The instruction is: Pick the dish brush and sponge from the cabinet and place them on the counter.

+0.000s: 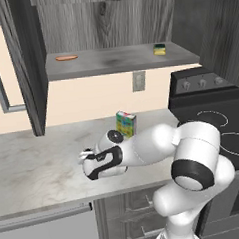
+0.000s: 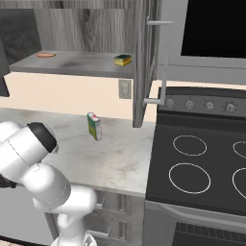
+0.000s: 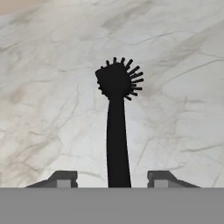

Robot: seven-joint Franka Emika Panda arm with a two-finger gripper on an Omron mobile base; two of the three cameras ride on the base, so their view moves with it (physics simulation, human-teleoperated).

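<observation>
inside the open cabinet (image 1: 110, 22), a green-yellow sponge (image 1: 160, 49) sits on the grey shelf; over the marble worktop (image 3: 52, 100), hand (image 3: 111, 180) fingers stand apart beside the black bristly dish brush (image 3: 116, 131).

Cream wall (image 1: 90, 100) with a grey outlet plate (image 1: 138, 80) under the upper units. Black stove (image 2: 202, 163) to the right: white ring burners, knob row (image 2: 202, 104) on the back panel. Dark microwave (image 2: 214, 29) above it. Grey wood-grain drawers (image 1: 132, 211) below the worktop, lighter grey panel (image 1: 48, 231) to their left. Flat, even light.
</observation>
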